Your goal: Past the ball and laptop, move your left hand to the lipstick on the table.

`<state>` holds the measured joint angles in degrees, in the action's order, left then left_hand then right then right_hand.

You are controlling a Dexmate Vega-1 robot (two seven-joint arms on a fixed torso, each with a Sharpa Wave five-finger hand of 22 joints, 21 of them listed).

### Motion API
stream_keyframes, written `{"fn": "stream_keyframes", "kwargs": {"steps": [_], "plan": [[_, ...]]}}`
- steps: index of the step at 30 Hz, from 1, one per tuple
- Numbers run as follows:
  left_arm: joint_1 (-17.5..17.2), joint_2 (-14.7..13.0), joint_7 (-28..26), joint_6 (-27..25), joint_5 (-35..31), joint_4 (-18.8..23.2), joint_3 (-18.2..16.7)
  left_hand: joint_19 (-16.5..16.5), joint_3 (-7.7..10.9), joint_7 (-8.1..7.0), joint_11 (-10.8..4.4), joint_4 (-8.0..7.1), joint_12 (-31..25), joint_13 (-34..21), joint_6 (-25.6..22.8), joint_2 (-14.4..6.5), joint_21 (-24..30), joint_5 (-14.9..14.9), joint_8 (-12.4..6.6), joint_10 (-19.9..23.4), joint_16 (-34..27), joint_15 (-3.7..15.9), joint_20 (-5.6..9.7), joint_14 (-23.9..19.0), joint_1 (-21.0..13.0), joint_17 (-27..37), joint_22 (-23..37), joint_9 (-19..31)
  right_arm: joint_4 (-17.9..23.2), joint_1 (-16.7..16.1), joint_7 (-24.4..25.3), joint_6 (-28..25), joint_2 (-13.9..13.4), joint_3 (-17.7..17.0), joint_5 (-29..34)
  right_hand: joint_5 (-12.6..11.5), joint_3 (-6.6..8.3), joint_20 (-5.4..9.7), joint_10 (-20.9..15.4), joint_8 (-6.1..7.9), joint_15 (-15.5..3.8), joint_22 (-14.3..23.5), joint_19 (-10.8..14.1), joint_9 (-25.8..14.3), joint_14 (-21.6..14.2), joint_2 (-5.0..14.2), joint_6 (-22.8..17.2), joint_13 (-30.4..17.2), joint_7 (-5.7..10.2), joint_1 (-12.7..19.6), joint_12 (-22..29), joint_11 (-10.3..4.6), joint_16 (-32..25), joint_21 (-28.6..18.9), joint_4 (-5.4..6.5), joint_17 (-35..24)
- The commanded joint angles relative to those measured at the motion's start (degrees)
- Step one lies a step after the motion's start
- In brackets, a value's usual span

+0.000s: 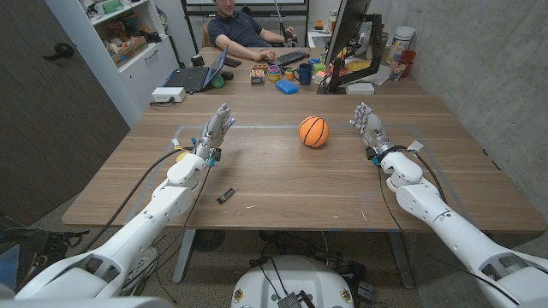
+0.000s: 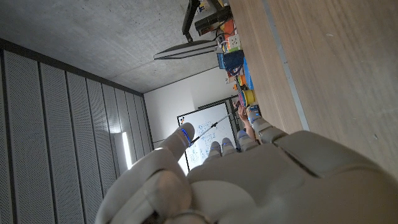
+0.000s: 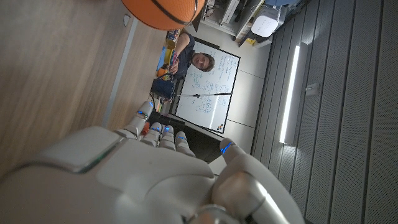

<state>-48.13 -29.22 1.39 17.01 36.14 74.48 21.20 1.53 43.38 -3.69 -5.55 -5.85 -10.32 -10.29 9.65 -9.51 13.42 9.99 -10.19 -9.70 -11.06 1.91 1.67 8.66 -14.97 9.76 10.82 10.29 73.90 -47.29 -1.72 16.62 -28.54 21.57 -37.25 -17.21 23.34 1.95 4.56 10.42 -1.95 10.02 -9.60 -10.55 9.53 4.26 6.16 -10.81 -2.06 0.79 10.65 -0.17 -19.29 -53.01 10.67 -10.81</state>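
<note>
Table (image 1: 282, 184) of wood carries one laptop (image 1: 195, 77) at its far left corner, one orange ball (image 1: 313, 132) near the middle, and one small dark lipstick (image 1: 226, 196) lying toward the near edge, just right of the left forearm. Two hands are raised above the tabletop: the left hand (image 1: 213, 134) stands well behind the lipstick with fingers (image 2: 231, 146) straight, slightly apart and holding nothing, and the right hand (image 1: 368, 127), right of the ball, is likewise spread and holding nothing.
</note>
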Motion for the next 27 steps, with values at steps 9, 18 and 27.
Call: {"fn": "stream_keyframes", "kwargs": {"steps": [9, 18, 27], "plan": [[0.99, -1.63, -5.32, -0.49, -6.60, 2.59, 1.81, 0.89, 0.00, -1.25, -0.71, -1.03, -0.65, -0.13, 0.59, -0.93, 0.45, 0.28, -0.74, -0.32, -0.73, 1.00, -0.41, -0.12, 0.51, 0.37, 0.29, 0.19, -0.17, 0.16, 0.85, 1.95, 0.20, -0.12, 1.47, -0.41, 0.21, 1.12, 0.48, 0.30, -0.37, 0.21, -11.18, -0.21, 4.98, 5.68, 0.55, -0.15, -0.01, 0.28, 0.33, -0.06, -0.16, -0.56, 0.01, -0.29], [-1.55, -5.35, -3.19, 1.79, -7.66, 9.39, 0.83, 2.14, -0.17, -3.42, -1.96, -0.95, -1.32, -0.08, -2.56, 0.36, 0.60, 0.14, -1.47, 2.71, -1.09, 0.01, -1.73, -2.52, 1.54, 0.16, 0.19, 0.14, 0.31, -0.56, 0.75, 1.93, -0.07, -0.30, 1.13, -0.37, 0.03, 1.14, 0.49, 0.31, -0.45, 0.21, -11.15, -0.20, 4.93, 5.54, 0.54, -0.15, -0.01, 0.18, 0.35, -0.18, -0.15, -0.42, 0.03, -0.31], [-4.89, -9.92, -1.37, 2.25, -8.52, 15.82, -0.68, 1.99, -1.29, -6.11, -2.41, 0.02, -1.11, -0.07, -3.25, 2.56, 0.18, 0.20, -1.20, 3.98, -0.99, 0.28, -2.76, -3.71, 2.34, 0.10, 0.07, 0.15, 0.89, -1.16, 1.39, 0.94, -0.24, -0.17, 1.08, -0.31, -0.23, 1.30, 0.38, 0.35, -0.48, 0.21, -11.12, -0.19, 4.89, 5.35, 0.46, -0.15, -0.06, 0.04, 0.41, -0.04, -0.12, -0.26, 0.04, -0.33]]}}
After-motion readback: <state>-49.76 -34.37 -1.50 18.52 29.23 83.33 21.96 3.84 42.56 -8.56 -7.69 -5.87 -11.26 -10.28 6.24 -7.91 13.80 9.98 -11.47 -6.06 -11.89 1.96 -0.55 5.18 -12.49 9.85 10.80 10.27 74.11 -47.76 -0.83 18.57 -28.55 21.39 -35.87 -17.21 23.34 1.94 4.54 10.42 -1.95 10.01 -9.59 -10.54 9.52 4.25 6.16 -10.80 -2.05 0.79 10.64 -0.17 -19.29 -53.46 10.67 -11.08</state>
